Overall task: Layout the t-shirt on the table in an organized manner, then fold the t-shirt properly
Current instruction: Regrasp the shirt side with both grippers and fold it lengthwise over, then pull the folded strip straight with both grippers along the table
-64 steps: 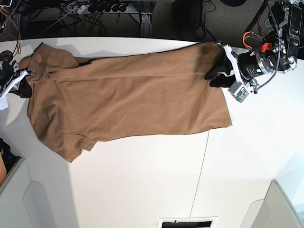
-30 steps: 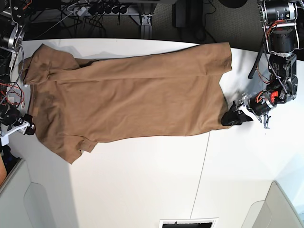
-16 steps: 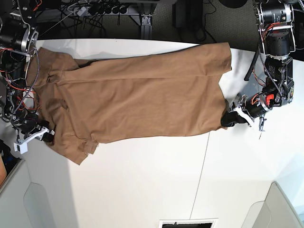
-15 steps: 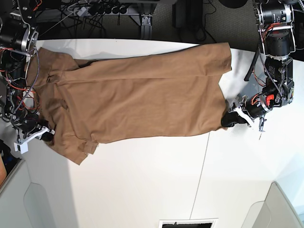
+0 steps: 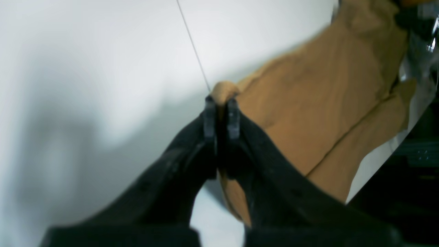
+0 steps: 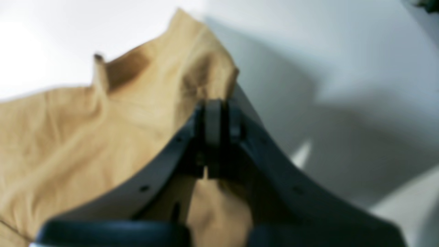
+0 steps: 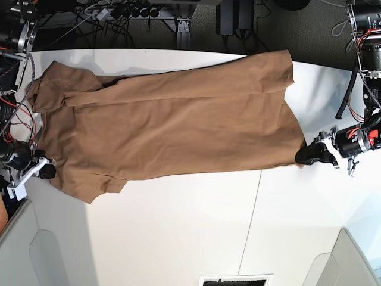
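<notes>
The tan t-shirt (image 7: 172,131) lies spread lengthwise across the white table (image 7: 178,238), its hem toward the right of the base view. My left gripper (image 7: 308,156) is at the near hem corner, shut on a small pinch of cloth; the left wrist view shows that gripper (image 5: 222,103) with tan fabric (image 5: 308,103) bunched between the tips. My right gripper (image 7: 47,171) is at the shirt's opposite end near the lower sleeve. In the right wrist view the right gripper (image 6: 214,109) is shut on the shirt's edge (image 6: 85,137).
A thin dark seam (image 7: 253,220) crosses the tabletop below the hem. Cables and a power strip (image 7: 119,11) lie beyond the far edge. Grey panels stand at the near corners (image 7: 36,256) (image 7: 351,262). A dark slot (image 7: 235,280) sits at the near edge.
Both grippers went from open to shut on the shirt's ends. They then drew apart, the left one moving right with the hem corner, and the cloth now lies stretched flatter.
</notes>
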{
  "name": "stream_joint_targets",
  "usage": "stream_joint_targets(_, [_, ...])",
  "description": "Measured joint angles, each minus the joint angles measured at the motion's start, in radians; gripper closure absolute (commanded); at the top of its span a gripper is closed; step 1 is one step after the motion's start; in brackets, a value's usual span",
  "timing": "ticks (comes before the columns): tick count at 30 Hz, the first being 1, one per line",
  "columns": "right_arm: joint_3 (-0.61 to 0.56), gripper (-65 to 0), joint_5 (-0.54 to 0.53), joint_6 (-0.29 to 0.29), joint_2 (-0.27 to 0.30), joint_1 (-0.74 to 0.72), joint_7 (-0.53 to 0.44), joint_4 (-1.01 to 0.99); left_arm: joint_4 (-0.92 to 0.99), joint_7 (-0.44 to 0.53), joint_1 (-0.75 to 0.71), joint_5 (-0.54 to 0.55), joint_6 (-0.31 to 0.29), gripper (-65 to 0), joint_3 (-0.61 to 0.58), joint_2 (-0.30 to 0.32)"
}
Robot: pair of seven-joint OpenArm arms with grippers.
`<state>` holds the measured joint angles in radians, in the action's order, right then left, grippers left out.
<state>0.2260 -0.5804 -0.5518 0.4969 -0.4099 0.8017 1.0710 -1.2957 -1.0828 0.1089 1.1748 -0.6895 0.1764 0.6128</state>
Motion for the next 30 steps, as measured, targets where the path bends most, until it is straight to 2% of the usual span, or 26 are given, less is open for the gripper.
stream_joint_targets(6, [-0.003,0.0,-0.046,-0.003,0.065,0.145,0.011,0.105,-0.065,-0.054,-0.116,0.082,0.0,0.0,-0.003,0.043])
stream_joint_targets(9, [-0.001,0.0,-0.063,-0.001,0.09,0.201,0.003,0.163,-0.132,-0.075,-0.174,0.114,0.0,0.0,-0.002,0.046])
stream_joint_targets(14, [0.002,0.0,-0.054,-0.006,0.09,0.277,0.01,0.201,-0.212,-0.089,-0.266,0.11,0.0,0.0,-0.005,0.041])
stream_joint_targets(20, [0.002,0.0,-0.048,-0.005,0.09,0.32,0.003,0.206,-0.222,-0.085,-0.323,0.111,0.0,0.0,-0.005,0.042])
stream_joint_targets(22, [0.002,0.0,-0.043,-0.005,0.09,0.34,0.003,0.205,-0.222,-0.08,-0.327,0.11,0.0,-10.0,-0.005,0.041])
stream_joint_targets(25, [0.003,-17.8,-0.043,-0.002,0.09,0.349,0.004,0.205,-0.222,-0.059,-0.325,0.11,0.0,-25.8,-0.005,0.043])
stream_joint_targets(26, [0.004,-21.2,-0.044,-0.002,0.09,0.35,0.004,0.205,-0.222,-0.058,-0.325,0.109,0.0,-28.8,-0.005,0.043])
stream_joint_targets(30, [0.038,-22.0,-0.047,-0.003,0.089,0.352,0.024,0.206,-0.222,-0.059,-0.325,0.105,0.0,-29.6,-0.005,0.043])
